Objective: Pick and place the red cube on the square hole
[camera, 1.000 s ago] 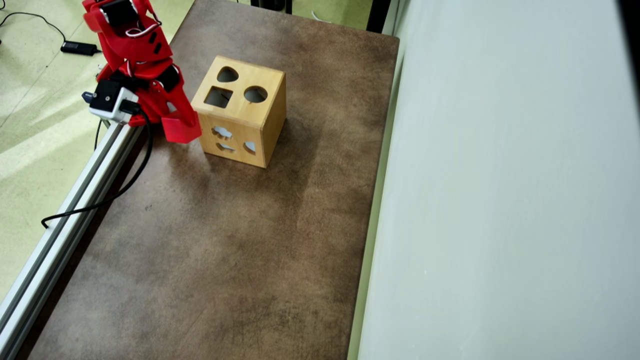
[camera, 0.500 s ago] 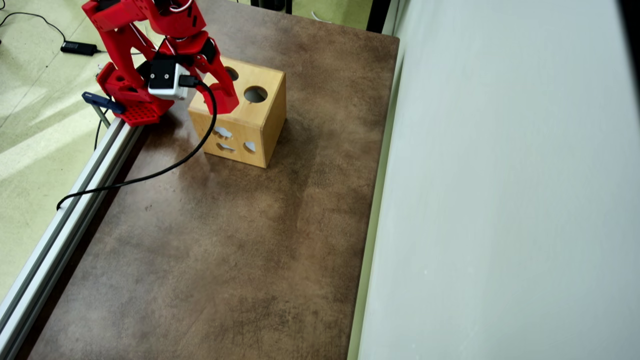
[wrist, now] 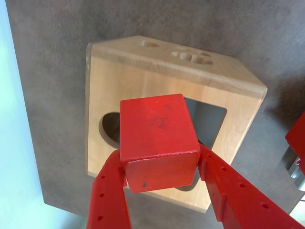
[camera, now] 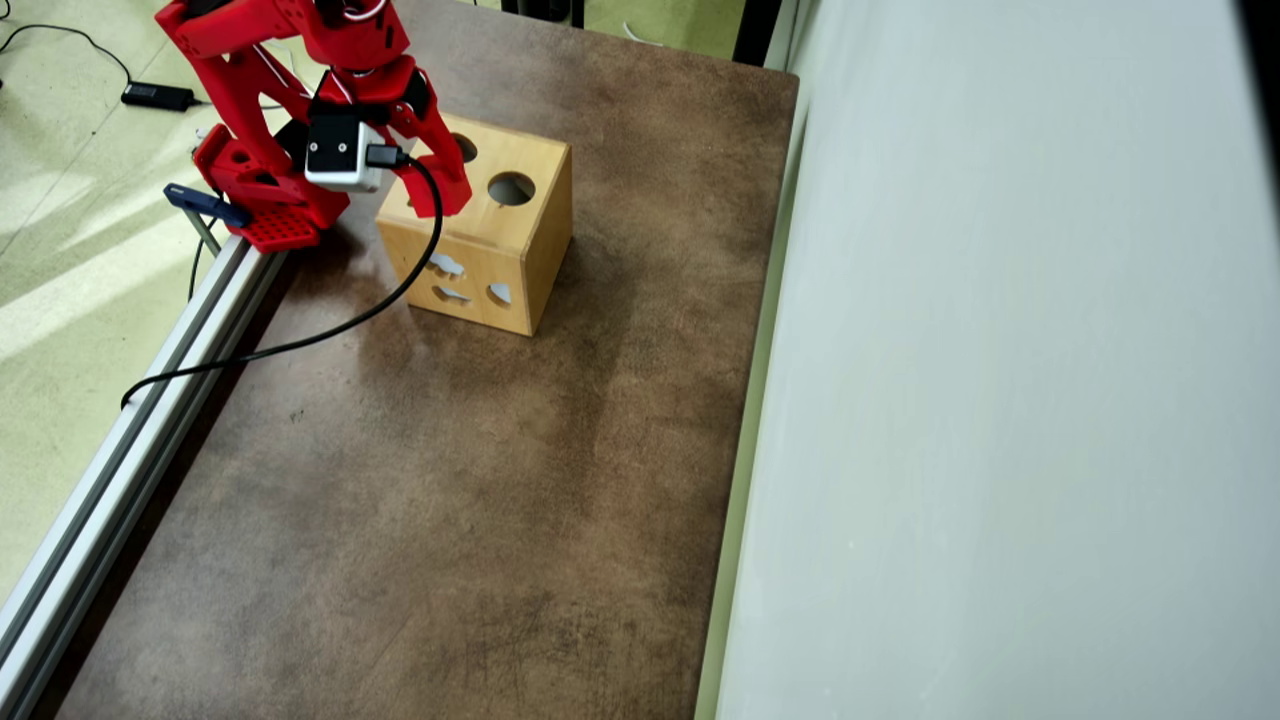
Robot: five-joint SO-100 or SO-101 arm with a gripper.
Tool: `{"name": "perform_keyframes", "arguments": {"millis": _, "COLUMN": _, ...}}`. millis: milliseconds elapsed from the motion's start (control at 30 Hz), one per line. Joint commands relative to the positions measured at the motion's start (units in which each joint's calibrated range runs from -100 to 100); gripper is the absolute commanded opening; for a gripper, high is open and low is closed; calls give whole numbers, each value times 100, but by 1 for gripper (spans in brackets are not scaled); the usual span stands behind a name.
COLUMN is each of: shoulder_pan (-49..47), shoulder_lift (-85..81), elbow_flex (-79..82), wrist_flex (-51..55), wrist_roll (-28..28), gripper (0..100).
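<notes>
The gripper (wrist: pixel 162 164) clamps the red cube (wrist: pixel 157 138) between its two fingers (wrist: pixel 110 191) (one on each side), above the wooden shape-sorter box (wrist: pixel 143 83), covering part of the square hole (wrist: pixel 209 117).

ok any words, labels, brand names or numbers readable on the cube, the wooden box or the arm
None can be read in either view.
Small bright-red solid cube, held in the red arm's jaws: plain faces with dark scuffs, no text.
Light wooden shape-sorter box: only cut-out shapes, no print.
White and black wrist camera block: no legible marking.
Black power adapter on the floor: too small to tell.
</notes>
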Motion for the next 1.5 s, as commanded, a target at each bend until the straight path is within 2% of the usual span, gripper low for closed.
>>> {"name": "perform_keyframes", "arguments": {"millis": 0, "shoulder_pan": -112, "shoulder_lift": -239, "elbow_flex": -31, "wrist_flex": 25, "wrist_roll": 147, "gripper": 6}}
{"name": "perform_keyframes", "arguments": {"millis": 333, "shoulder_pan": -97, "shoulder_lift": -239, "elbow_flex": -31, "wrist_flex": 25, "wrist_roll": 694, "gripper": 6}}
{"name": "perform_keyframes", "arguments": {"millis": 900, "shoulder_pan": -22, "shoulder_lift": -188, "elbow_flex": -22, "wrist_flex": 33, "wrist_roll": 2979, "gripper": 6}}
{"name": "perform_keyframes", "arguments": {"millis": 1067, "shoulder_pan": -22, "shoulder_lift": -154, "elbow_flex": -22, "wrist_flex": 33, "wrist_roll": 3160, "gripper": 6}}
{"name": "perform_keyframes", "arguments": {"millis": 1467, "shoulder_pan": -22, "shoulder_lift": -162, "elbow_flex": 166, "wrist_flex": 41, "wrist_roll": 3175, "gripper": 6}}
